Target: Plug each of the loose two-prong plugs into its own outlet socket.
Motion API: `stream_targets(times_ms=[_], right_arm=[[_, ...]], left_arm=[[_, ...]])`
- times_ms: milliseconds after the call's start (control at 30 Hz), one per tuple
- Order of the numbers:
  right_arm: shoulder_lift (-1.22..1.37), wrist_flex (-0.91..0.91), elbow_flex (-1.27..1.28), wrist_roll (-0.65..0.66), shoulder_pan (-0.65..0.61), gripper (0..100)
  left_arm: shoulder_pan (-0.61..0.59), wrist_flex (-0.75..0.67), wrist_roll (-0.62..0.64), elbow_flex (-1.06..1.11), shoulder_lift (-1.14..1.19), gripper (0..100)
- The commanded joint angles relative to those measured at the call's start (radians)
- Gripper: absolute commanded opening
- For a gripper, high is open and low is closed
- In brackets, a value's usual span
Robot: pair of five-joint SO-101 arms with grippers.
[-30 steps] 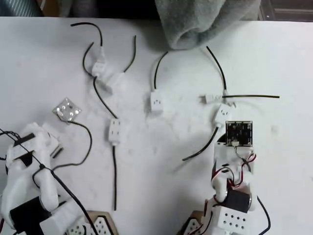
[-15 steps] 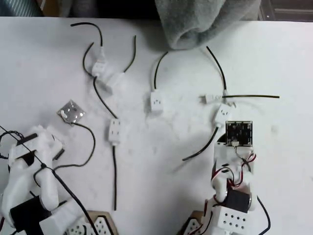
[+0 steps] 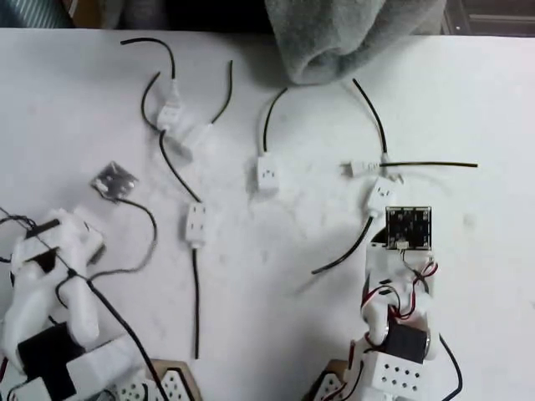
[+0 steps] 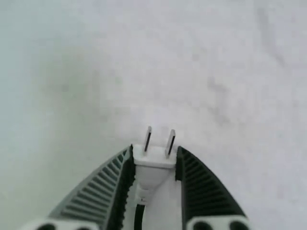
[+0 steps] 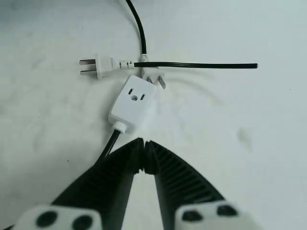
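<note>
Left gripper (image 4: pixel 153 152) is pinching a plug (image 4: pixel 154 164) by its hard body, prongs out over the table (image 4: pixel 216 57), light but I'd bet the springy cord (image 4: pixel 139 216) tugs; right gripper (image 5: pixel 144 146) is closed empty near a socket (image 5: pixel 133 99).

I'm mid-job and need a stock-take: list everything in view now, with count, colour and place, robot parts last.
outlet sockets: three, white on black cords; mid-table, left of centre, and just ahead of the right arm.
loose plugs: two, white on black cords; lying beside the right-hand socket.
held plug: one, white, two prongs showing; in the left arm's grip.
tangled cord ends: at least three, white on black cords; far left. I cannot tell whether they are plugs or sockets.
cloth: one, grey; far edge.
table: one, white.
left claw: shut on the held plug, near left corner.
right claw: shut, empty, just short of the right-hand socket.
</note>
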Motion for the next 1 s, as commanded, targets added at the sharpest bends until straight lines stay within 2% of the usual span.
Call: stream_targets(times_ms=[0, 233, 333, 400, 500, 567, 600, 667, 733, 800, 867, 967], right_arm=[[-0.004, -0.024, -0.005, 0.008, -0.005, 2.1], [-0.004, -0.047, 0.005, 0.008, -0.005, 2.1], [-0.004, -0.048, 0.005, 0.008, -0.005, 2.1], [-0.004, -0.048, 0.005, 0.008, -0.005, 2.1], [-0.004, -0.048, 0.005, 0.009, -0.005, 2.1], [-0.004, -0.048, 0.005, 0.009, -0.005, 2.1], [-0.004, -0.048, 0.005, 0.009, -0.005, 2.1], [-0.004, -0.048, 0.005, 0.011, -0.005, 2.1], [-0.004, -0.048, 0.006, 0.035, -0.007, 2.1], [-0.004, -0.048, 0.006, 0.038, -0.007, 2.1], [-0.004, -0.048, 0.006, 0.038, -0.007, 2.1], [-0.004, -0.045, 0.006, 0.040, -0.007, 2.1]], left_arm=[[-0.064, -0.002, 0.034, -0.135, -0.013, 3], [-0.150, -0.006, 0.028, -0.325, -0.013, 3], [-0.168, -0.011, -0.068, -0.345, -0.001, 3], [-0.170, -0.051, -0.172, -0.281, -0.001, 3], [-0.162, -0.209, -0.288, -0.106, -0.002, 3], [-0.143, -0.302, -0.319, 0.000, -0.010, 3], [-0.137, -0.301, -0.293, 0.026, -0.012, 3], [-0.117, -0.164, -0.181, 0.003, -0.004, 3], [-0.099, 0.092, -0.097, -0.086, -0.002, 3], [-0.064, 0.362, -0.066, -0.207, -0.001, 3], [-0.019, 0.566, -0.040, -0.299, -0.001, 3], [0.044, 0.681, 0.005, -0.315, -0.001, 3]])
